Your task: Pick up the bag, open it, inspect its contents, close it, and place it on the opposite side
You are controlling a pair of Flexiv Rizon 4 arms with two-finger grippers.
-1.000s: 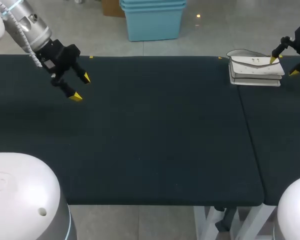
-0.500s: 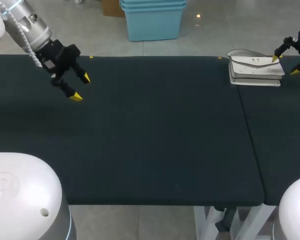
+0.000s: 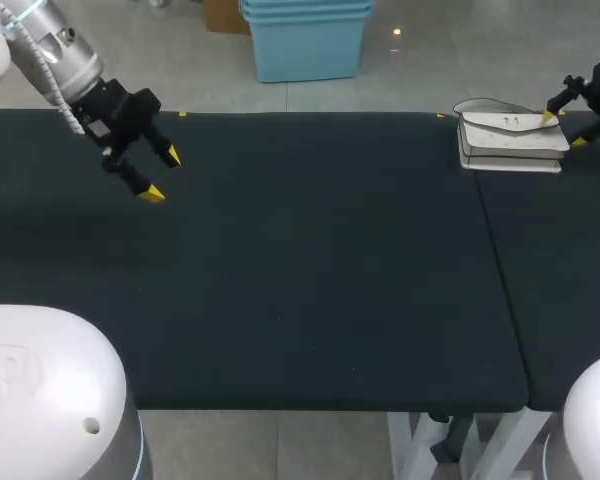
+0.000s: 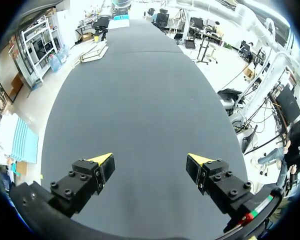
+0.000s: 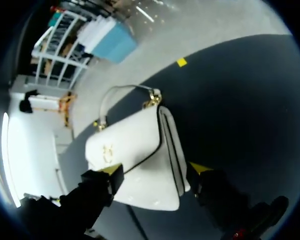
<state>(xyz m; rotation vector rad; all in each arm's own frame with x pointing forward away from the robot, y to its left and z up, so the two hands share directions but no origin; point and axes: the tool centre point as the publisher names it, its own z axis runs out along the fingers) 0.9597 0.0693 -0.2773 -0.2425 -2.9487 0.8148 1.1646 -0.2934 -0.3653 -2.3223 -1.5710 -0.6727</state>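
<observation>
Right gripper (image 3: 564, 130) hung at the end of the white bag (image 3: 510, 140) with its fingers spread wide and nothing held. One yellow tip sat over the bag's flap, the other just beside the bag's edge. From the right wrist, the bag (image 5: 135, 150) lay flat and closed under that gripper (image 5: 156, 169), its handle arching away from the fingers. Beneath the bag was the black table (image 3: 310, 280). Well apart from the bag, the left gripper (image 3: 162, 174) hovered, also spread and empty.

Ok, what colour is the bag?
The bag is white, with gold fittings; best in the right wrist view.
</observation>
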